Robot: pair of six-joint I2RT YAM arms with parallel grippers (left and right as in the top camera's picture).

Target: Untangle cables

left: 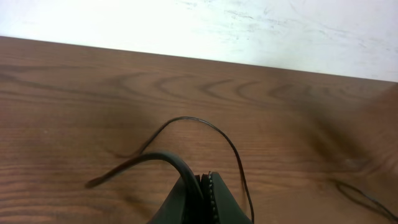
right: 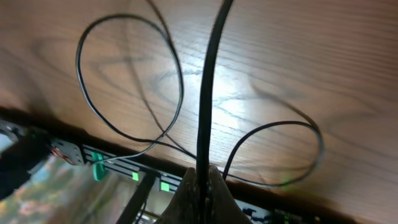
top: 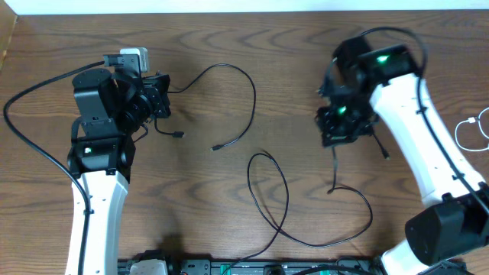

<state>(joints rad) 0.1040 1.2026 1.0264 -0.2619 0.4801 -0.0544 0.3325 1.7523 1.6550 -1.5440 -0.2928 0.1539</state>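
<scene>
My left gripper [top: 162,103] is shut on one end of a thin black cable [top: 252,95]. That cable arcs right across the table and ends in a small plug [top: 215,147]. In the left wrist view the jaws [left: 204,186] pinch the cord, and its thin loop [left: 230,143] lies beyond. My right gripper [top: 341,136] is shut on a second black cable [top: 284,200]. It hangs down to the table and runs in big loops toward the front edge. In the right wrist view the jaws [right: 203,177] clamp this cord [right: 208,81] above its loops. The two black cables lie apart. A white cord [top: 474,131] lies at the far right edge.
A black rail with green lights [top: 252,267] runs along the table's front edge. The arm bases stand at front left [top: 95,221] and front right [top: 443,229]. A thick black arm wire [top: 30,145] loops at the left. A white wall borders the table's far edge [left: 249,25].
</scene>
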